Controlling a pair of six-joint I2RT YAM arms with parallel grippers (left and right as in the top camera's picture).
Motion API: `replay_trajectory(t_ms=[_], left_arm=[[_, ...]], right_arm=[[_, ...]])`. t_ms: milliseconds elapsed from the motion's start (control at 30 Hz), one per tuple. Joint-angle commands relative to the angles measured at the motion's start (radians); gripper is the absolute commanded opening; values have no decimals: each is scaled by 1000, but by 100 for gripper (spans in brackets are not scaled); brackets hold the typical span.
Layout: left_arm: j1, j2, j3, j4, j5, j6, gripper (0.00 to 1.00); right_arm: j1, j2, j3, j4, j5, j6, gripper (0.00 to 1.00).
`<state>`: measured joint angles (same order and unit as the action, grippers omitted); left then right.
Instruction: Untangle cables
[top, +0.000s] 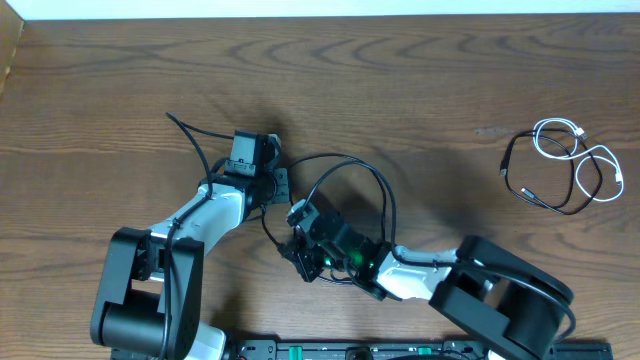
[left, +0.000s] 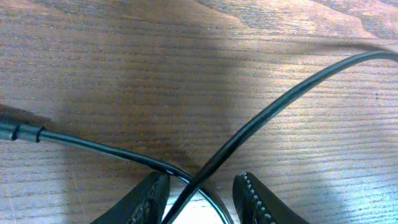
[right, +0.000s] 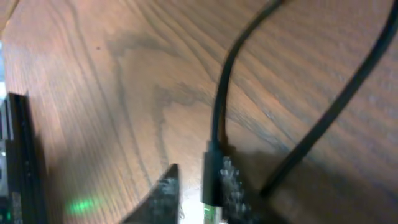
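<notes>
Currently the black cable (left: 249, 130) lies at centre of table (top: 420, 80), looped betw. both arms. White and black cords (top: 562, 165) sit well apart, far right, tangled.

Left gripper (left: 200, 196): fingers part-open, two strands cross betw. them, neither clamped.

Right gripper (right: 198, 190): fingers narrowly apart, plug (right: 211, 177) against one pad, gap at other.

Risks: L closing pinches both strands, so a pull tightens the crossing. Slack R hold lets plug drop.

From my seat I see a dark brown wood-grain bench (top: 400, 60), softly lit, with a pale strip (top: 320, 8) along its far edge.
</notes>
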<state>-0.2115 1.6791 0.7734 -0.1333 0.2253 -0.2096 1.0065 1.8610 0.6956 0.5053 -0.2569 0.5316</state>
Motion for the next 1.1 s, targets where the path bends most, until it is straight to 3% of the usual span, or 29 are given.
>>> replay_trajectory(t_ms=[0,67,133,167,333,767,1067], left_arm=[[8,60,-54,-42,-74,-14,41],[8,60,-54,-42,-74,-14,34],[8,60,-54,-42,-74,-13,30],[8,60,-54,-42,-74,-13,26],[7,60,-54,-42,-73,-14,8],[8,32,-54,-48,-73,-14,7],[8,-243,-54,-208,-73,-14,8]], right_arm=[[4,-45,10,-5,8,-11,32],[1,-45,10,-5,7,-13,52],[-5,-46,10,-6,7,-13,93],[-8,-50,10,-10,7,-13,99],[-47,-86,10,-44,16,-13,99],[-235,-101,10,-113,-25,-27,99],[-345,-105,10,-118,-94,-117,99]])
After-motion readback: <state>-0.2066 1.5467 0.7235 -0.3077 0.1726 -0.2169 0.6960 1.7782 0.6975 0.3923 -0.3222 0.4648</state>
